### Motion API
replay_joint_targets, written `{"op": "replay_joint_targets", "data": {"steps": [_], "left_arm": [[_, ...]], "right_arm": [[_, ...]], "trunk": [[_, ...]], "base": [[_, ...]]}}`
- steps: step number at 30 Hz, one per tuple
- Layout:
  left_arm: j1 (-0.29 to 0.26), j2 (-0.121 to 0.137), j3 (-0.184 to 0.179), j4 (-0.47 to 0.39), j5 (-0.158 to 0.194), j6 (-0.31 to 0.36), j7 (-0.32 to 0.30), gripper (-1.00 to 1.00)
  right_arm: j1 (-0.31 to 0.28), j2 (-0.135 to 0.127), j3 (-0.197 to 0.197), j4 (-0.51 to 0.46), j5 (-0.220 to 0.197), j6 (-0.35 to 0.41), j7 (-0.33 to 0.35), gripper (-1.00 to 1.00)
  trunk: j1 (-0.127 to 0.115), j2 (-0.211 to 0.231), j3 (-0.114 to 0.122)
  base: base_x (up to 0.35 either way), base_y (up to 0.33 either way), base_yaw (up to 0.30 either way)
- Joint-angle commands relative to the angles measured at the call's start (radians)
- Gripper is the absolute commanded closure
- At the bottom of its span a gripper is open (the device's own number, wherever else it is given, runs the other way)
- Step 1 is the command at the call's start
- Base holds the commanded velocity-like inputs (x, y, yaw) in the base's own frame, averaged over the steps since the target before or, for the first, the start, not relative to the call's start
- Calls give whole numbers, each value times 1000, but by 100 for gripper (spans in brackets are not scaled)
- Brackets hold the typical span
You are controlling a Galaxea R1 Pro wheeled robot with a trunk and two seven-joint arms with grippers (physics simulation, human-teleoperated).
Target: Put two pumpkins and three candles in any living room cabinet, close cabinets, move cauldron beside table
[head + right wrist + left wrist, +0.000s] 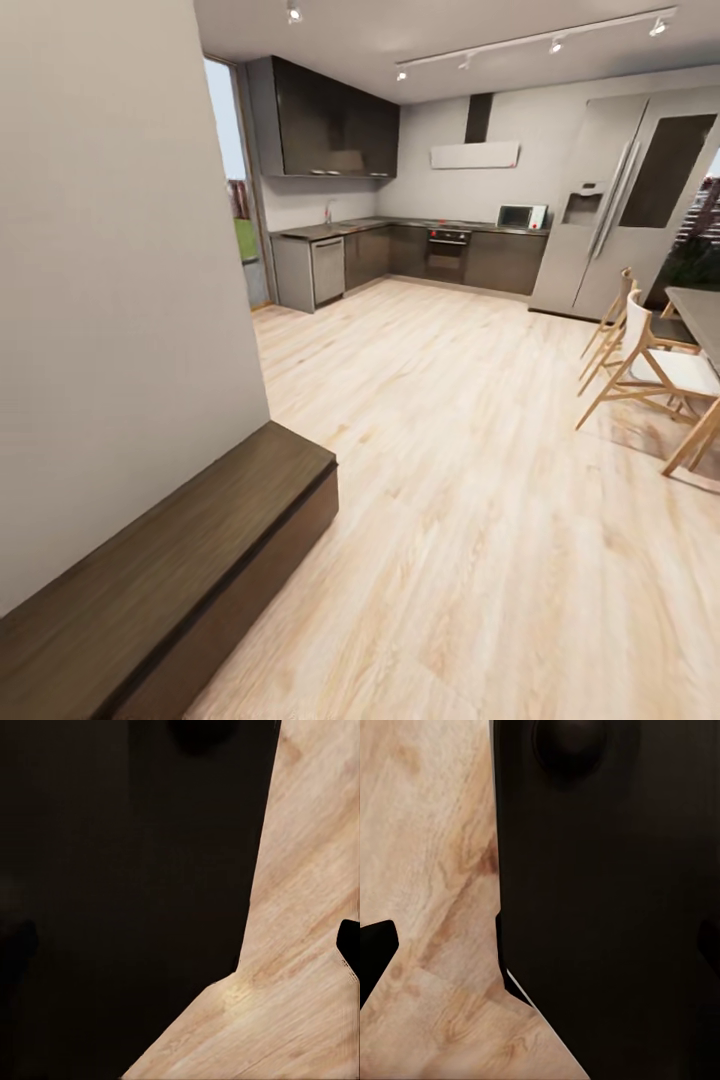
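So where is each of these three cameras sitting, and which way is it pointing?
Head view: on the robot's head, facing forward and down past the cabinet toward a kitchen; none of its body seen.
Left wrist view: near the left gripper, aimed down at the wood floor beside a dark body panel.
Right wrist view: near the right gripper, aimed down at floor beside the dark body.
Shared: all three see the same pale wood floor.

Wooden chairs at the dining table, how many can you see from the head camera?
2, both at the right edge beside the dark dining table: the nearer chair with a white seat, and the farther chair just behind it. More may be hidden beyond the frame's edge.
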Motion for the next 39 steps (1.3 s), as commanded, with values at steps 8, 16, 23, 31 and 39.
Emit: {"op": "replay_joint_targets", "data": {"steps": [8,16,23,31,39], "left_arm": [[-1,0,-1,1,1,-4,1,-100],[-1,0,0,1,1,-3,1,-100],[-1,0,0,1,1,-3,1,-100],[-1,-1,1,0,4,-4,-1,-100],[-1,-11,3,0,6,-4,-6,-100]], "right_arm": [[0,3,52,7,0,-3,0,-100],[0,3,55,9,0,-3,0,-100],[0,6,59,11,0,-4,0,-100],[0,9,61,11,1,-4,0,-100],[0,10,62,11,2,-3,0,-100]], "trunk": [[0,0,-5],[0,0,-9],[0,0,-13],[0,0,-17],[0,0,-21]], "base": [[0,0,239],[0,0,239],[0,0,239],[0,0,239],[0,0,239]]}}
